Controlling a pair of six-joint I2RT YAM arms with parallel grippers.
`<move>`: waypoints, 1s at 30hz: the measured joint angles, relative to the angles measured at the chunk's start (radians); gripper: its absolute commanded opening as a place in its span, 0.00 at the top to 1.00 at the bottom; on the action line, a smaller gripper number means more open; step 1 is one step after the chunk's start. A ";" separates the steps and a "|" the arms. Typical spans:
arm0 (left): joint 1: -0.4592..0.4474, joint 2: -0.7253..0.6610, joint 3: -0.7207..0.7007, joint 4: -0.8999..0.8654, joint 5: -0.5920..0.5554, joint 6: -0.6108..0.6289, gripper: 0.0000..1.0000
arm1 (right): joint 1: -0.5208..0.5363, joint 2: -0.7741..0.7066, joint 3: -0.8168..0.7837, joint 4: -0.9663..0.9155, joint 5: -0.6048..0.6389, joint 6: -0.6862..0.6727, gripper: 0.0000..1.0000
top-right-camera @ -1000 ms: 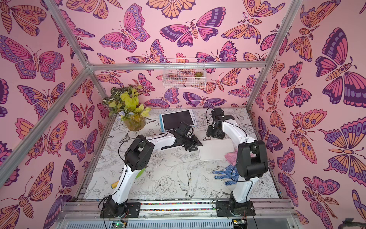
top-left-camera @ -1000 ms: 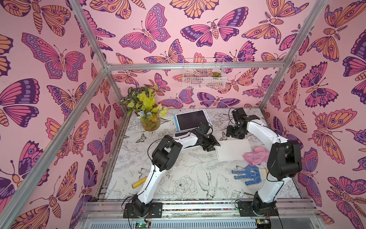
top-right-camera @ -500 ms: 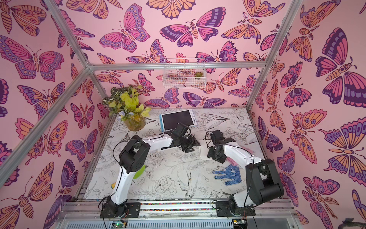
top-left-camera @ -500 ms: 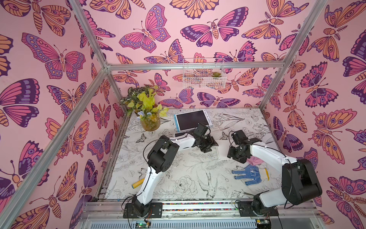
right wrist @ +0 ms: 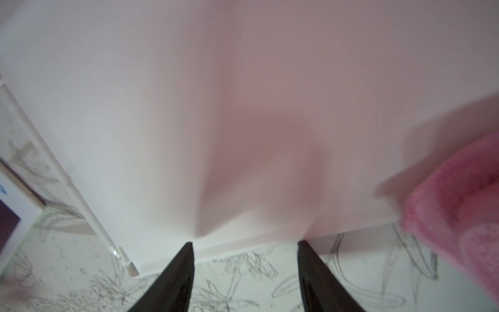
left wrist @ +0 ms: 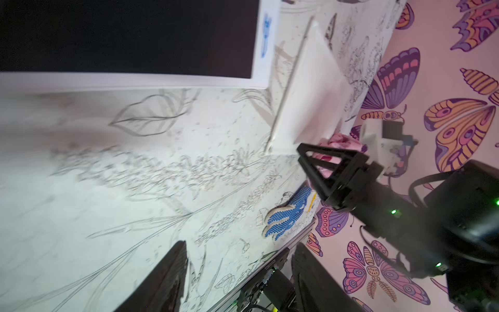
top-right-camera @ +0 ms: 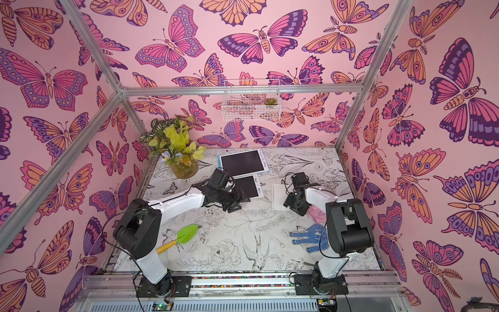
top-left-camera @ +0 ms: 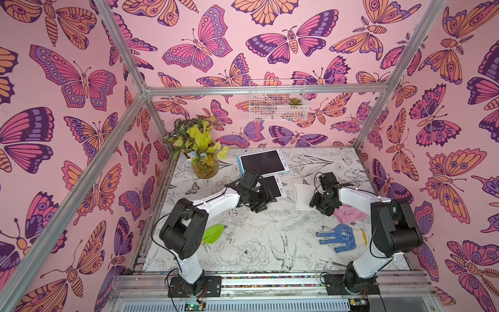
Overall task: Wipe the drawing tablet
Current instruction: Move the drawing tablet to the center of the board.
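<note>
Closest to the front edge of the table we had a blue dotted glove toward the right side and a green toy trowel toward the left, neither any use here. A bit further in, by the right edge, sat the pink cloth, bunched up and loose. The right gripper hung low just beside it, jaws well apart with nothing between them, pointed at the near edge of a white board.

The left gripper was the same story: spread apart, empty, low over bare table right at the small tablet around the middle. Behind that, just beside it and maybe touching, lay the big tablet near the back edge. We honestly couldn't tell which of the two was meant. There was a plant in the back left corner and a wire basket up on the back wall.

Handling-wise, our guess was that both tablets were thin, stiff and light, so they'd skate on the table under a wipe. We figured pinning the white frame at a corner was safer than pressing on the dark screen. The cloth looked soft and floppy, so we'd have pinched a raised fold.
</note>
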 measured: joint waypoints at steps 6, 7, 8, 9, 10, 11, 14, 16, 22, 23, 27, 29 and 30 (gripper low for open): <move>0.117 -0.154 -0.157 -0.085 -0.030 0.055 0.37 | -0.046 0.150 0.188 0.006 -0.028 -0.078 0.40; 0.140 -0.174 -0.177 -0.100 -0.034 0.065 0.37 | -0.048 0.169 0.214 0.006 -0.031 -0.092 0.40; 0.161 -0.190 -0.191 -0.114 -0.037 0.073 0.37 | -0.047 0.178 0.228 0.006 -0.035 -0.106 0.40; 0.185 -0.204 -0.202 -0.127 -0.041 0.084 0.37 | -0.045 0.180 0.235 0.006 -0.040 -0.119 0.40; 0.206 -0.215 -0.209 -0.136 -0.044 0.093 0.37 | -0.042 0.176 0.236 0.005 -0.043 -0.130 0.40; 0.232 -0.224 -0.212 -0.150 -0.050 0.106 0.37 | -0.034 0.163 0.235 0.000 -0.047 -0.139 0.40; 0.299 -0.230 -0.210 -0.172 -0.061 0.148 0.37 | 0.017 0.117 0.240 -0.001 -0.058 -0.158 0.39; 0.337 -0.214 -0.198 -0.184 -0.068 0.176 0.37 | 0.075 0.103 0.265 0.008 -0.077 -0.159 0.39; 0.398 -0.049 -0.068 -0.198 -0.074 0.255 0.36 | 0.208 0.224 0.403 0.064 -0.142 -0.152 0.39; 0.405 -0.019 -0.043 -0.198 -0.074 0.264 0.36 | 0.214 0.249 0.419 0.073 -0.149 -0.149 0.39; 0.422 0.103 0.058 -0.195 -0.072 0.303 0.35 | 0.212 0.346 0.466 0.088 -0.161 -0.131 0.39; 0.425 0.150 0.100 -0.195 -0.071 0.319 0.35 | 0.210 0.392 0.503 0.084 -0.168 -0.130 0.39; 0.426 0.175 0.120 -0.193 -0.068 0.327 0.35 | 0.207 0.407 0.526 0.085 -0.177 -0.129 0.39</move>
